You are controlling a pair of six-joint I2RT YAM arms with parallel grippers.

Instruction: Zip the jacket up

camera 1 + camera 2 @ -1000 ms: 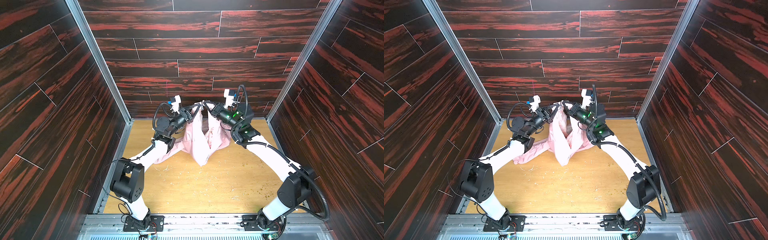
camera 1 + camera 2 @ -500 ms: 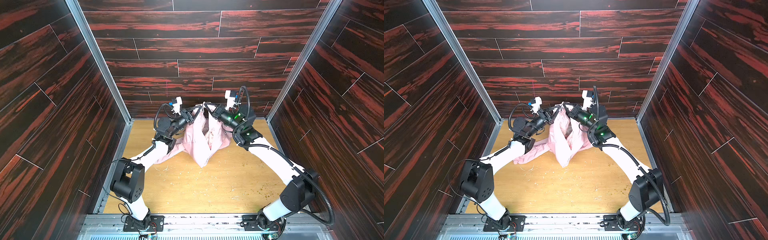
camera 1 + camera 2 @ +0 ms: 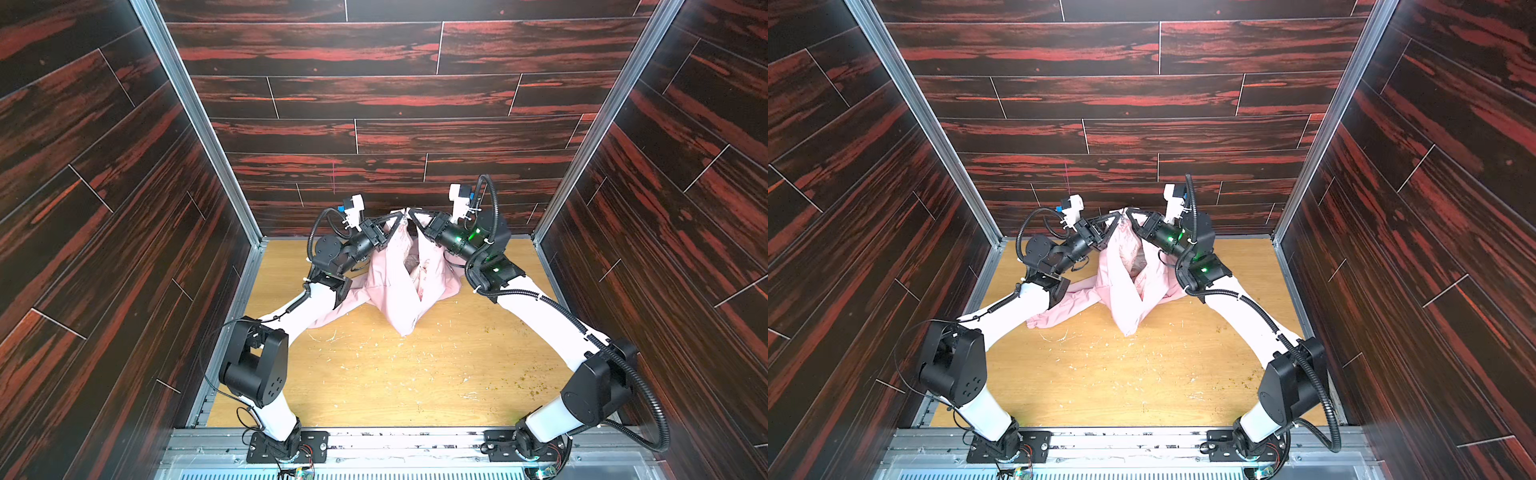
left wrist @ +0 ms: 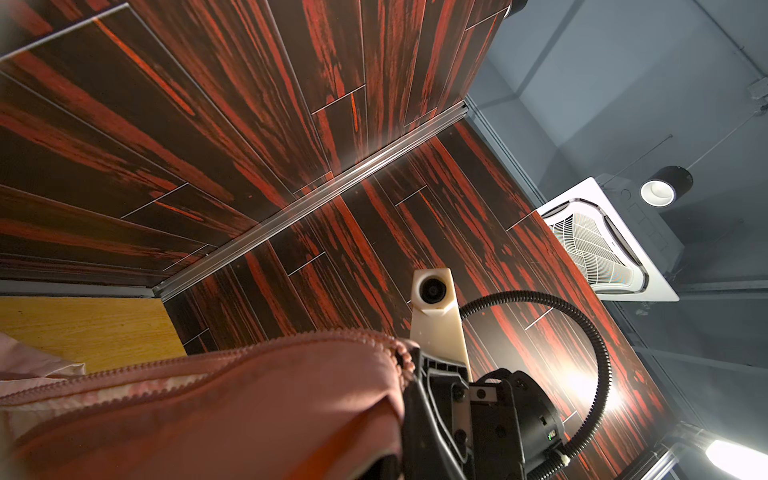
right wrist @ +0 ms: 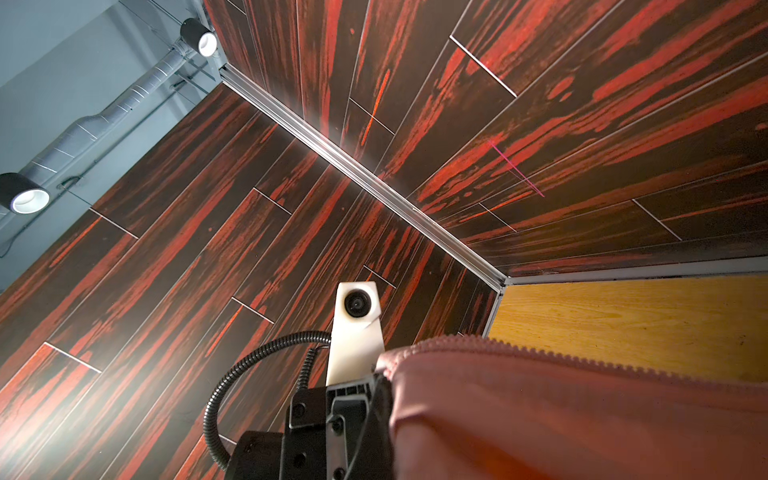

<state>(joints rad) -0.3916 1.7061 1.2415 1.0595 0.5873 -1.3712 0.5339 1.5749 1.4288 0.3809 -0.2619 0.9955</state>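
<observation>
**Jaws.** The left gripper (image 3: pixel 395 217) and the right gripper (image 3: pixel 414 215) are both clenched on the jacket (image 3: pixel 399 286). Each pinches an upper end of a front edge. The two tips stand just beside each other, raised above the desk near the back wall. In the left wrist view the zipper teeth (image 4: pixel 291 345) run along the pinched edge, and the front hangs open.

**Jacket.** It hangs from the jaws in a loose fold. Its lower point appears to touch the desk (image 3: pixel 415 382), and a sleeve (image 3: pixel 336 309) lies flat toward the left arm.

**Handling (judgement).** The fabric is light, soft and limp, and will sag and twist wherever it is unsupported. Take hold at the firmer zipper tape, close to the teeth, and hold that edge taut.

**Surface.** Pale wood desk, strewn with small scraps (image 3: pixel 365 357).

**Room.** Dark red wood-grain panels (image 3: pixel 374 95) on three sides.
</observation>
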